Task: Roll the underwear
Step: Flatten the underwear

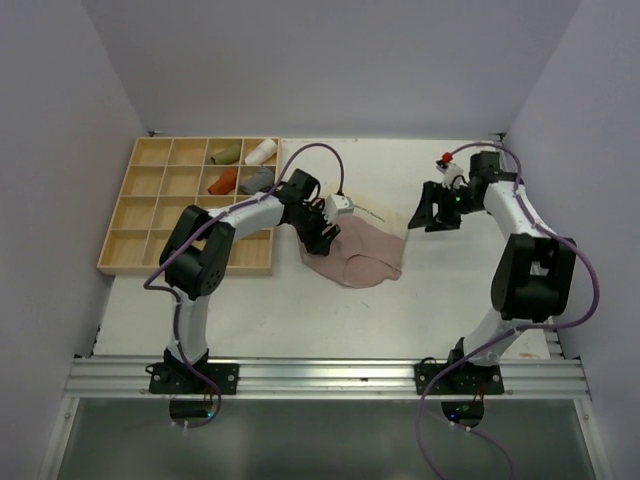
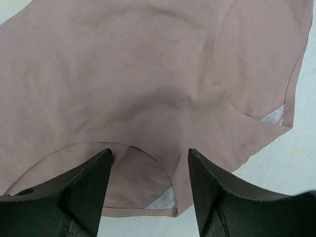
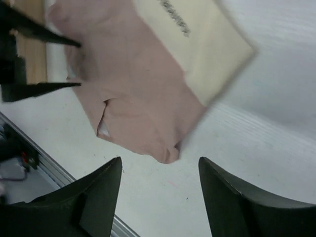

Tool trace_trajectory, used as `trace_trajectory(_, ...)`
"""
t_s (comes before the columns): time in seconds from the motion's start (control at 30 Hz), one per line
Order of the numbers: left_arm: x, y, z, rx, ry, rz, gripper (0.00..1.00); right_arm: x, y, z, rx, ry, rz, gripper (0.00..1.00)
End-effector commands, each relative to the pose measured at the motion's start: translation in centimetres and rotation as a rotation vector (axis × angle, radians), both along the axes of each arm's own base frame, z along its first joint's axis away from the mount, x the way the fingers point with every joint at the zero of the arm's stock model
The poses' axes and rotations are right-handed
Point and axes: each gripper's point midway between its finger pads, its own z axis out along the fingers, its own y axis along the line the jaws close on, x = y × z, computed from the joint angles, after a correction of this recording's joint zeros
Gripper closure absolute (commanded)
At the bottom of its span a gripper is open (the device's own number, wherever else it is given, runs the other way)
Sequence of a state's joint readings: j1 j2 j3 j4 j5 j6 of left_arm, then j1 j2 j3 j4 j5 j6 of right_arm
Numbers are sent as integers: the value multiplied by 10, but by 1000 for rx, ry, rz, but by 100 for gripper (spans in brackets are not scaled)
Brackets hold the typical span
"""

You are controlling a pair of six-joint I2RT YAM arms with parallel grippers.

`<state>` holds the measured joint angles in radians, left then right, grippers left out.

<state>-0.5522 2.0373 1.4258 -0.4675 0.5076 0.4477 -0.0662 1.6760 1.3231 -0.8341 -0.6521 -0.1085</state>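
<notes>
The pale beige-pink underwear (image 1: 362, 257) lies spread flat on the white table in the middle. It fills the left wrist view (image 2: 148, 74) and shows in the right wrist view (image 3: 133, 94). My left gripper (image 1: 321, 242) is open and empty just above its left edge, a leg opening between the jaws (image 2: 150, 160). My right gripper (image 1: 427, 224) is open and empty over bare table to the right of the garment, one corner ahead of it (image 3: 160, 165). A rust-orange roll (image 1: 224, 181) sits in a compartment of the wooden tray.
A wooden compartment tray (image 1: 150, 215) stands at the back left and holds olive (image 1: 226, 154), white (image 1: 261, 152) and grey (image 1: 258, 181) rolls. A cream printed waist part lies along the underwear's far edge. A metal rail (image 1: 320, 375) runs along the near edge.
</notes>
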Motion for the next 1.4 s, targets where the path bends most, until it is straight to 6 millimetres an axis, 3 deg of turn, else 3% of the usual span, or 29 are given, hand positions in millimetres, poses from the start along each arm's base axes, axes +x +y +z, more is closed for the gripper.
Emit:
trace_trajectory(0.0,7,-3,31,-43,-81,-31,33,1,-23,-45,116,278,-247,31)
trace_trajectory(0.1,9,0,32,-38,-99,-23,33,3,-22,-56,193,334,-321,29)
trace_trajectory(0.2,7,2,31,-39,-119,-27,32,25,-20,-59,242,271,-391,32)
trace_trajectory(0.57,10,8,27,-6,-121,1,32,69,-32,-105,97,190,-526,49)
trace_trajectory(0.8,17,14,21,41,-134,34,32,84,-19,-136,73,202,-512,53)
trace_trajectory(0.87,18,16,19,53,-132,42,32,89,-17,-138,92,184,-509,61)
trace_trajectory(0.9,17,18,17,56,-129,44,32,90,-18,-138,90,176,-505,67)
trace_trajectory(0.93,18,19,17,59,-130,47,32,90,-19,-135,83,171,-498,80)
trace_trajectory(1.03,18,21,16,61,-127,53,32,91,-28,-118,46,124,-467,100)
trace_trajectory(1.07,18,21,16,61,-125,54,32,91,-31,-110,36,102,-454,100)
trace_trajectory(1.1,18,21,17,58,-125,51,32,94,-35,-89,33,54,-452,100)
trace_trajectory(1.2,13,21,15,55,-109,42,34,92,-42,-60,-24,-50,-437,100)
trace_trajectory(1.23,11,21,13,54,-101,39,34,91,-45,-42,-46,-101,-438,100)
trace_trajectory(1.37,6,20,8,55,-80,23,36,75,-52,-41,-188,-136,-391,100)
